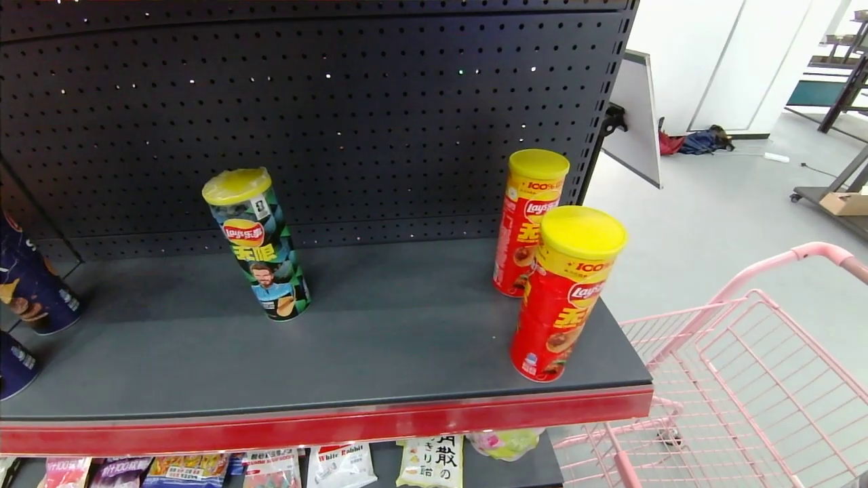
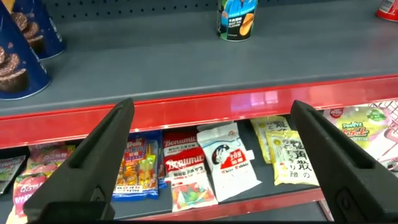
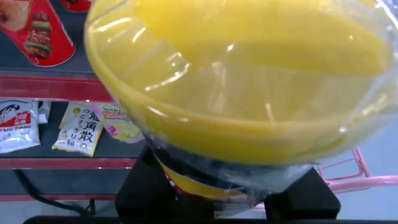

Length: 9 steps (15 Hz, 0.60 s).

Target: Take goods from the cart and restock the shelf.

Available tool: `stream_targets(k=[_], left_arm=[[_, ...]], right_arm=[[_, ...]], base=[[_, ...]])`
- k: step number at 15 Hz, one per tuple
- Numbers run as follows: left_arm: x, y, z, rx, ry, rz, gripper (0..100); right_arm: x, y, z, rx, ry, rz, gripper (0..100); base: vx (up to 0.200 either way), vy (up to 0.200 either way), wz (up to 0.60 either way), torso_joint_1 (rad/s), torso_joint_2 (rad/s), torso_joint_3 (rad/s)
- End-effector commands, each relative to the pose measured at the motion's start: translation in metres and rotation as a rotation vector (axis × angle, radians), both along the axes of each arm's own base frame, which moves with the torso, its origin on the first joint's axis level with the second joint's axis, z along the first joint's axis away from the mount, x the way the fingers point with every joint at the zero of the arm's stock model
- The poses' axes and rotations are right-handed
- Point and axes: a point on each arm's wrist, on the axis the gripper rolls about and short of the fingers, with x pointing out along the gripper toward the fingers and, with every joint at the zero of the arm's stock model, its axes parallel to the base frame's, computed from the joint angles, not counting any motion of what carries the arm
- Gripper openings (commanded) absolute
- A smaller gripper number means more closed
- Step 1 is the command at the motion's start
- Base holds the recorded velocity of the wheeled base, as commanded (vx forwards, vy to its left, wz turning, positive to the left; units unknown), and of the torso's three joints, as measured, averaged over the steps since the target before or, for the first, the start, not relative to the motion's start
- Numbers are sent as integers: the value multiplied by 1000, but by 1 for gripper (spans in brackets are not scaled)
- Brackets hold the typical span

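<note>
Green crisp tube (image 1: 261,251) and two red crisp tubes (image 1: 566,298) up on the grey metal shelf (image 1: 380,339). Right gripper (image 3: 227,193) clamps a yellow-lidded tube (image 3: 236,93), not yet shelved. Left gripper (image 2: 211,107) wide, empty.

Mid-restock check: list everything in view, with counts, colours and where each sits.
shelf: one, grey board, red front edge, black pegboard back.
red chip cans: two, red with yellow lids, upright at the shelf's right end.
green chip can: one, green-black with yellow lid, upright mid-shelf.
blue containers: two, dark blue, shelf's left end.
snack bags: several, mixed colours, lower shelf.
cart: one, pink wire, right of the shelf.
held chip can: one, yellow lid under clear wrap, in the right gripper.
left gripper: one, black, open, facing the shelf's edge.
right gripper: one, black, shut on the held chip can.
</note>
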Motion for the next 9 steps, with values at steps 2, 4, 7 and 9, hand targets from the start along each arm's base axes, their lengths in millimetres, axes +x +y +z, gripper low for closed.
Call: stream_targets(k=[2, 4, 7, 9], left_arm=[[0, 0, 0, -1, 0, -1, 100], [0, 0, 0, -1, 0, 1, 100], [0, 0, 0, 1, 0, -1, 100], [0, 0, 0, 3, 0, 1, 100]], right_arm=[[-1, 0, -5, 1, 6, 3, 0], [-1, 0, -6, 1, 9, 2, 0], [-1, 0, -9, -1, 18, 2, 0], [-1, 0, -10, 0, 13, 2, 0]], base=[[0, 0, 0, 0, 0, 0], [0, 0, 0, 0, 0, 0], [-67, 0, 0, 1, 1, -1], [-200, 0, 0, 10, 5, -5]])
